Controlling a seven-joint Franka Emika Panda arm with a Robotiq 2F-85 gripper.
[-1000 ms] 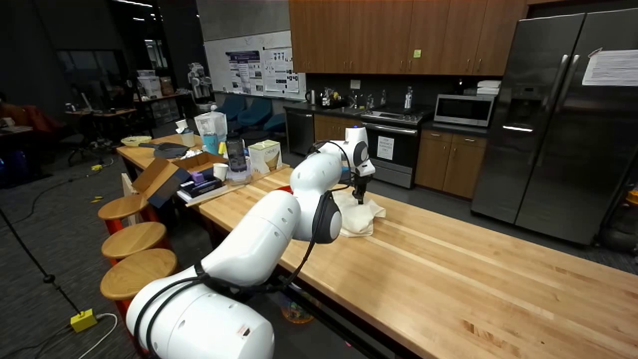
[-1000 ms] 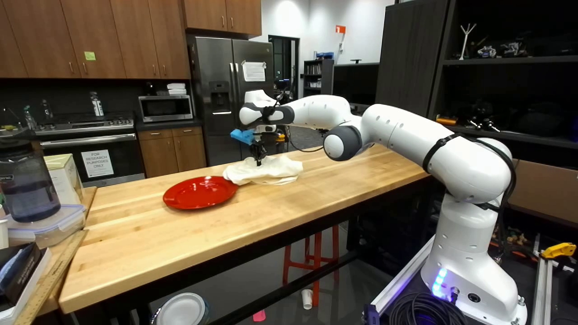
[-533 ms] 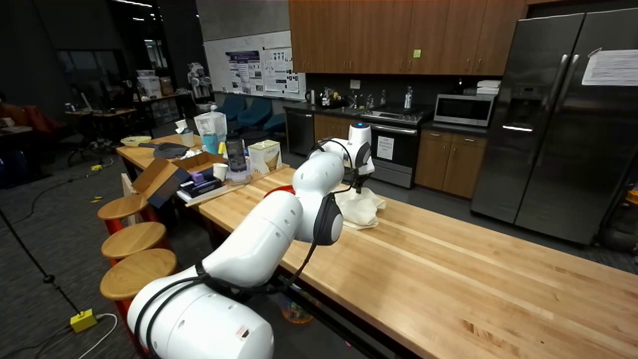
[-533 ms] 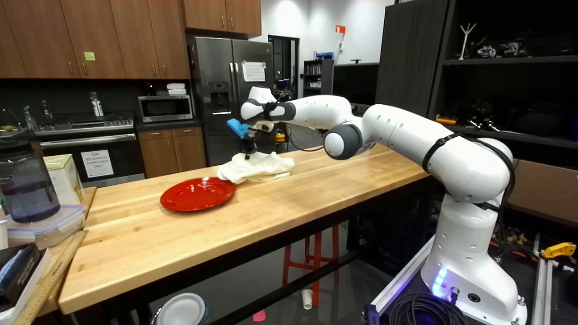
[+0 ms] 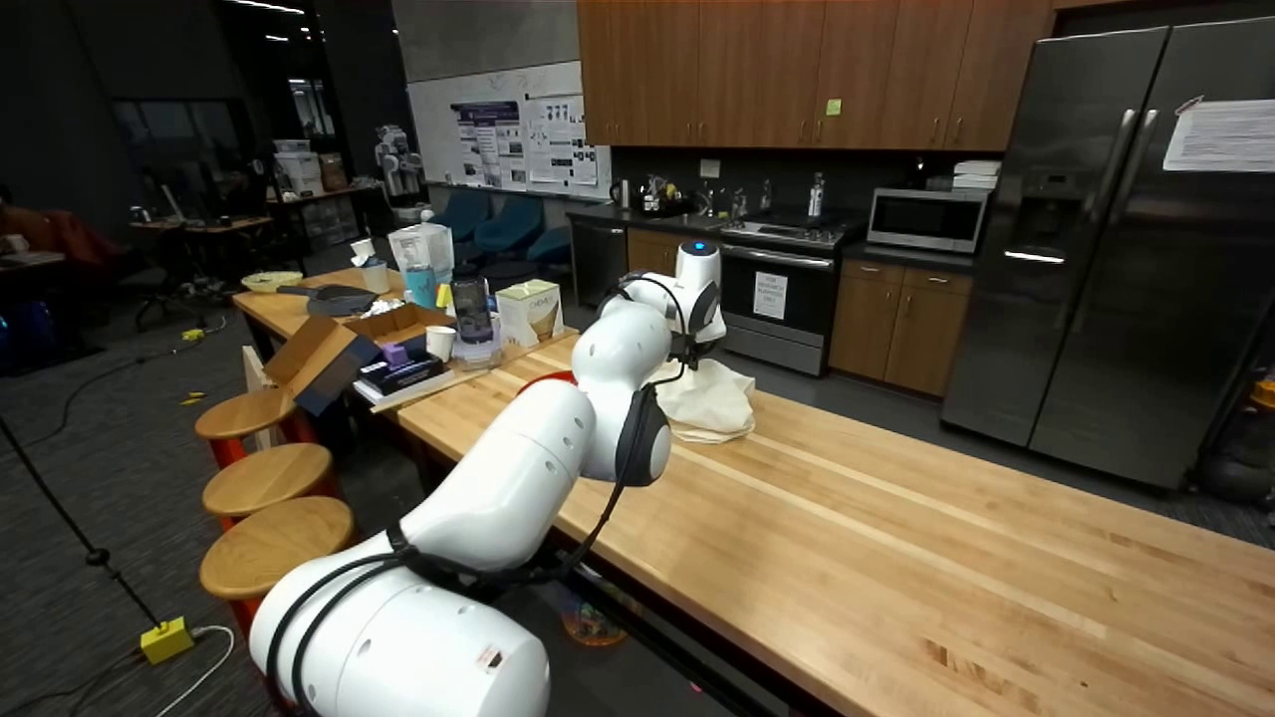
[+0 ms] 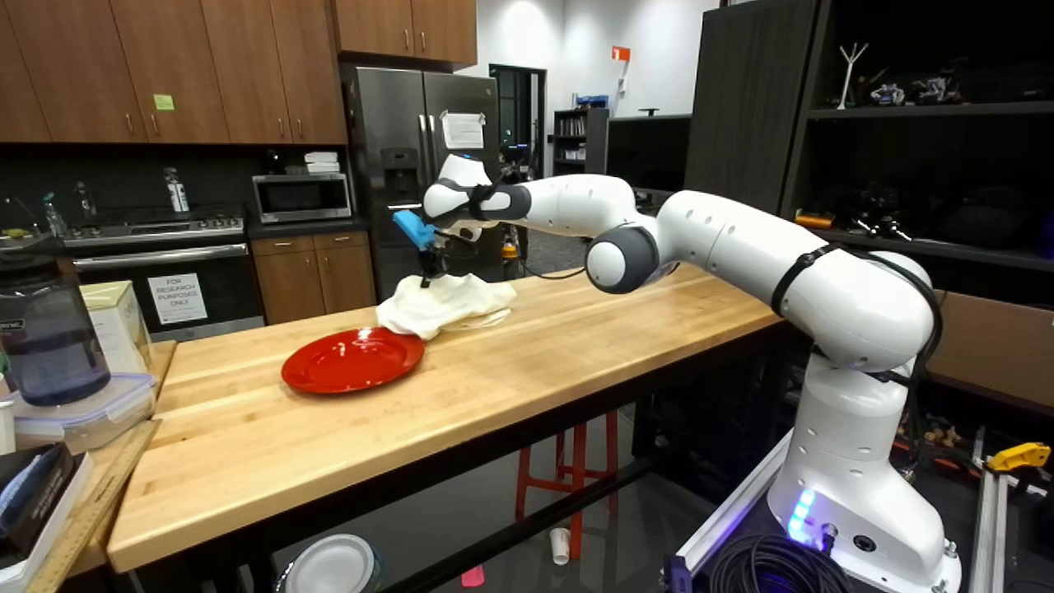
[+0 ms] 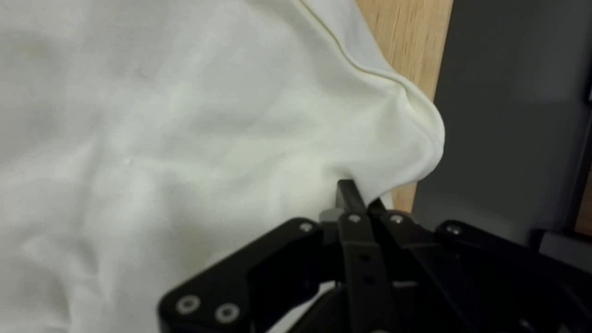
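Observation:
A cream-white cloth (image 6: 449,303) lies crumpled on the wooden table (image 6: 461,387), and it also shows in an exterior view (image 5: 709,403). My black gripper (image 6: 428,280) points down at the cloth's raised end, close to the table's far edge. In the wrist view the gripper (image 7: 363,196) is shut with a fold of the cloth (image 7: 208,138) pinched between its fingertips. One fingertip is partly covered by the fold. A glossy red plate (image 6: 354,361) lies beside the cloth, which touches or overlaps its rim. The arm hides most of the plate (image 5: 548,378) in an exterior view.
A glass jar (image 6: 49,338), a plastic container (image 6: 86,412) and a white carton (image 6: 115,325) stand at the table's end. An open cardboard box (image 5: 324,363) and a paper cup (image 5: 440,342) are there too. Wooden stools (image 5: 277,546) stand alongside the table.
The gripper has moved along the table toward the plate and tilted, dragging the cloth with it. The gripped end has lifted a little. The red plate has shifted slightly the same way.

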